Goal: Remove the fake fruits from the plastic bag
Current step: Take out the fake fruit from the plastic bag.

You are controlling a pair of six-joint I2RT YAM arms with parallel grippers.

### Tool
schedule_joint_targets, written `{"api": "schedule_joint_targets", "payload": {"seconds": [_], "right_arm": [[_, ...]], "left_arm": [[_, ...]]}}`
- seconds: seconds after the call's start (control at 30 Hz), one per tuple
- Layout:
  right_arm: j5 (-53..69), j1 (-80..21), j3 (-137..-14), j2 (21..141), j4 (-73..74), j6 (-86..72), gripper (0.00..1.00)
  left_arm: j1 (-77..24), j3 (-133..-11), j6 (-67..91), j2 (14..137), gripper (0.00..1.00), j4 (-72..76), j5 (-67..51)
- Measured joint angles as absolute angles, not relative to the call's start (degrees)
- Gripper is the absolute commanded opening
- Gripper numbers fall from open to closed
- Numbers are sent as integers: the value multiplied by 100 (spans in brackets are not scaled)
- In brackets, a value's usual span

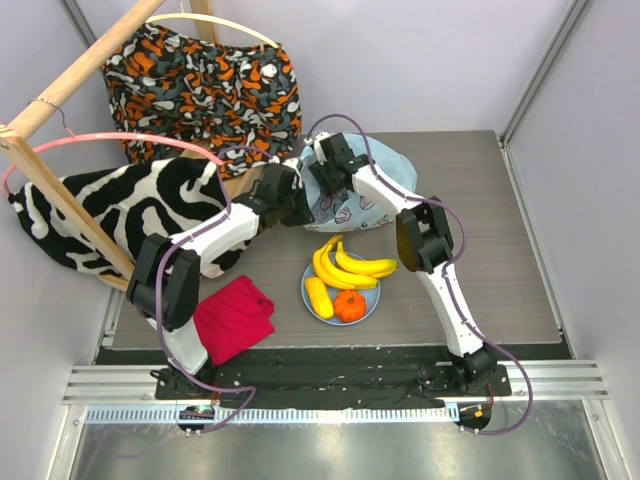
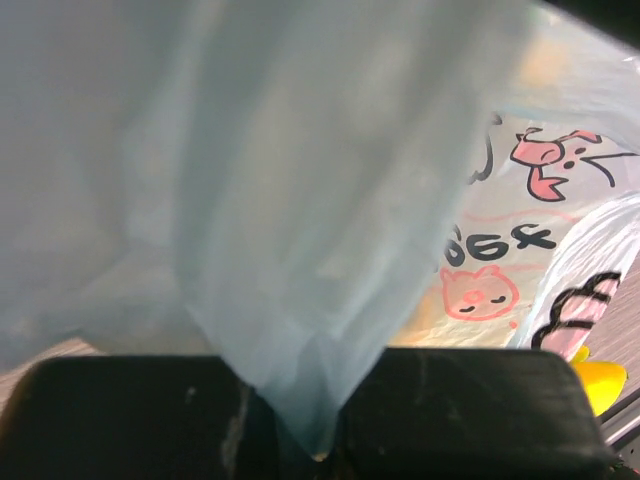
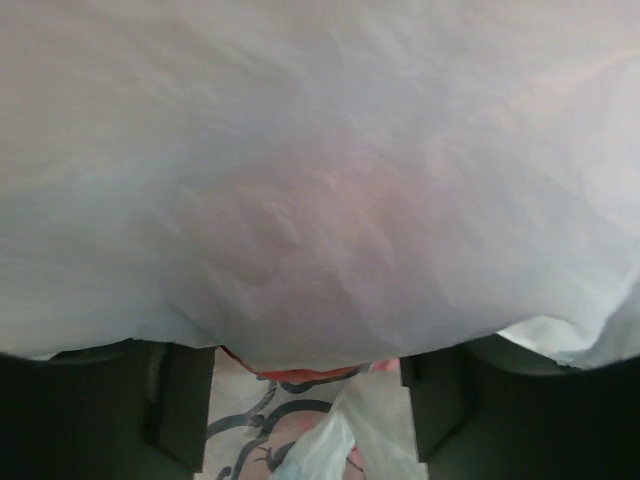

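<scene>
Banana bunch (image 1: 345,265), orange fruit (image 1: 350,305) and yellow piece (image 1: 318,296) sat on the near plate (image 1: 371,303); the bag (image 1: 385,175) lay far-centre, left claw (image 2: 300,430) clenched on its film, right claw (image 3: 308,390) spread against it, grip unclear, and a reddish blur (image 3: 320,200) inside suggested fruit remained.

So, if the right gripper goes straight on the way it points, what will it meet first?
Probably the plastic bag, its film draped just ahead of the right gripper; depth unclear.

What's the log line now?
left gripper: shut on plastic bag | right gripper: jaws apart at bag, grip unclear | plate: bananas, orange fruit, yellow piece
</scene>
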State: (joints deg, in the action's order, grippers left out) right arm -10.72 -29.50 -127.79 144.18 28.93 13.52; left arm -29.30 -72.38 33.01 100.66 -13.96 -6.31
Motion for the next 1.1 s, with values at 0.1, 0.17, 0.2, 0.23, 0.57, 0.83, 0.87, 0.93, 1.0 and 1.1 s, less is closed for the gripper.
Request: {"api": "schedule_joint_targets", "payload": {"seconds": [0.1, 0.17, 0.2, 0.23, 0.57, 0.83, 0.87, 0.93, 1.0, 1.1], "right_arm": [[-902, -2897, -12827, 14405, 2821, 1367, 39], [-779, -2851, -12827, 14387, 2827, 1450, 36], [-716, -2825, -12809, 14368, 2832, 1461, 35], [-642, -2801, -12717, 14296, 2832, 1470, 34], [202, -2709, -11286, 12545, 3253, 1494, 33], [1559, -2657, -10737, 11126, 4176, 2099, 31], [1675, -2644, -10715, 11076, 4331, 2180, 31], [1896, -2628, -10536, 10938, 4556, 2362, 30], [2067, -2655, -10191, 10707, 4755, 2561, 31], [2126, -2742, -9513, 10162, 4993, 2998, 31]], "left_arm": [[-2930, -7227, 3301, 10068, 0, -1396, -631], [-2930, -7227, 3301, 10068, 0, -1393, -631], [-2930, -7227, 3301, 10068, 0, -1387, -631], [-2932, -7227, 3301, 10068, 0, -1380, -628], [-2936, -7295, 3304, 10245, 0, -1354, -617], [-2932, -7957, 3280, 10615, 0, -1367, -543], [-2928, -8130, 3260, 10674, 0, -1369, -517], [-2923, -8377, 3242, 10750, 0, -1361, -475], [-2919, -8580, 3205, 10796, 0, -1350, -447], [-2895, -8667, 3114, 10798, 0, -1347, -414]]}}
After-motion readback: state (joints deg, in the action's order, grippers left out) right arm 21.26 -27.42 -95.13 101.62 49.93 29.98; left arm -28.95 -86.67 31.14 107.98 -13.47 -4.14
